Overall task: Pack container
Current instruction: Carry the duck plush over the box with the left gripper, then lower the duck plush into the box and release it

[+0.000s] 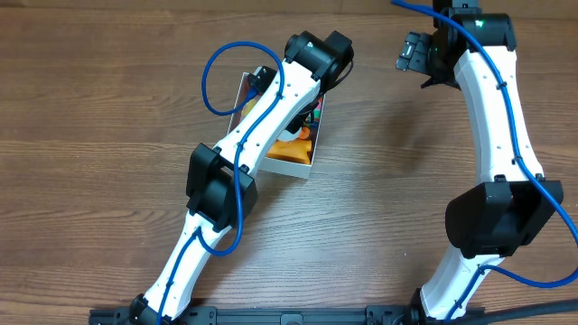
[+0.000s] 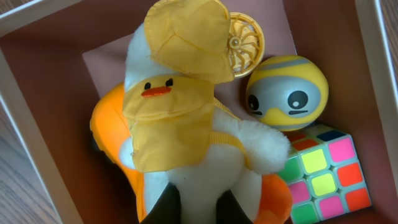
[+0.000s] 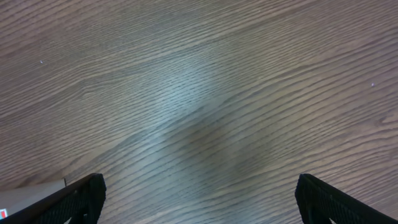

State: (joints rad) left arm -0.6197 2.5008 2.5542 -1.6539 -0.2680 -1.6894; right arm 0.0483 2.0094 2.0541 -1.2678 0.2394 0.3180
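Container (image 2: pixel 25 124), left gripper (image 2: pixel 198 208) tight on duck (image 2: pixel 186 124)

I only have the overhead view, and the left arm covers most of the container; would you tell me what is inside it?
Observer: The left wrist view shows a plush duck, a yellow ball with a face and a puzzle cube inside the container.
Operator: Is the left gripper holding anything?
Observer: The left gripper is shut on the plush duck's white body.
Operator: And the right gripper?
Observer: The right gripper is open, over bare table.
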